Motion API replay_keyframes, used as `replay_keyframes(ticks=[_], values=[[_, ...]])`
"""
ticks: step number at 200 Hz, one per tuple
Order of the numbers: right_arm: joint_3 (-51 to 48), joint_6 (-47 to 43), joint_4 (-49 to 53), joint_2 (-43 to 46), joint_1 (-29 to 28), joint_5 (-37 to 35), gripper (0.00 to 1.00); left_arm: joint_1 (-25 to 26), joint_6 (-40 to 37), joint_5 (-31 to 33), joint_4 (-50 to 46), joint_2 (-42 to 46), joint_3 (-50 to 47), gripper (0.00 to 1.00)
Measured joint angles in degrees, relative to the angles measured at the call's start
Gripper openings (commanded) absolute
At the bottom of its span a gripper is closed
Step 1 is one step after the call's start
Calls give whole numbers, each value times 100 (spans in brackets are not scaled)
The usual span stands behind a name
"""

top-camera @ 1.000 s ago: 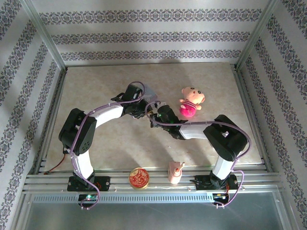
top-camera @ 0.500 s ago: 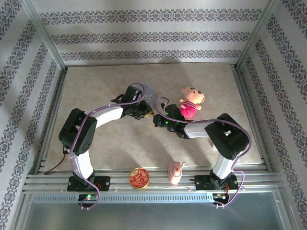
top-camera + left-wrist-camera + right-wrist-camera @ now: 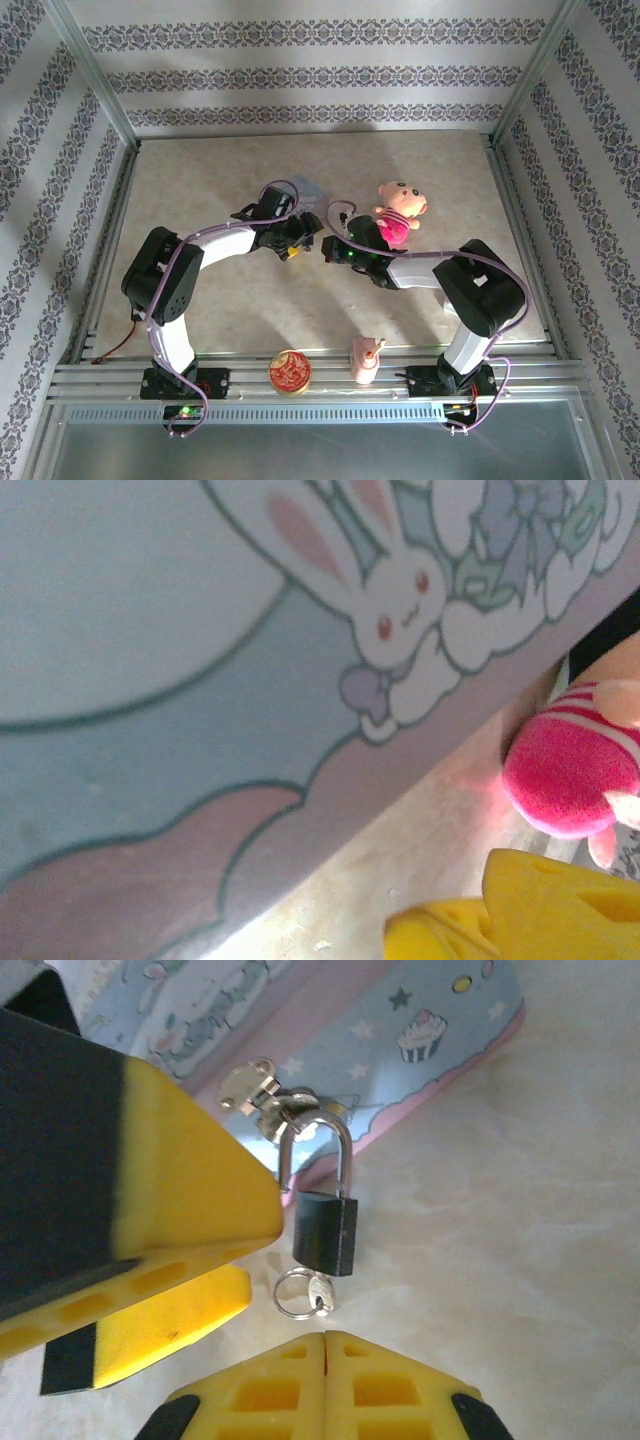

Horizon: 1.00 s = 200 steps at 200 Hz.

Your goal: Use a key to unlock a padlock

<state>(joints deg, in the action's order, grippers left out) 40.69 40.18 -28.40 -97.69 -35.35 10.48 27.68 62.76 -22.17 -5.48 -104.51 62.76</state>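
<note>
Right gripper [image 3: 325, 1345], jaws together.

walls [image 3: 300, 75]: striped floral wallpaper (3 sides) | tabletop [image 3: 220, 170]: beige marble | rails [image 3: 540, 375]: aluminium

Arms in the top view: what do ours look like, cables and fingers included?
The left arm and right arm match: white tube links, bulky black joint housings, purple cables looping alongside. The right gripper has yellow pads with square pockets and black corners. A small green light glows at its wrist.
</note>
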Motion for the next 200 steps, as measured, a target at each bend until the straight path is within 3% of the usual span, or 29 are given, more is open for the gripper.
replay_keyframes(ticks=[25,50,96,147,200], values=[[0,-2,46,146,0,-4,3,0,-151,214,-4,0,4,81],[0,26,72,181,9,20,10,0,-343,330,0,7,15,100],[210,354,216,42,151,275,29,0,-713,686,-48,529,11,99],[874,658,374,-492,131,422,31,-4,-1325,1681,-166,1526,11,99],[1287,887,684,-975,15,380,32,-210,-1961,2717,-761,1325,48,99]])
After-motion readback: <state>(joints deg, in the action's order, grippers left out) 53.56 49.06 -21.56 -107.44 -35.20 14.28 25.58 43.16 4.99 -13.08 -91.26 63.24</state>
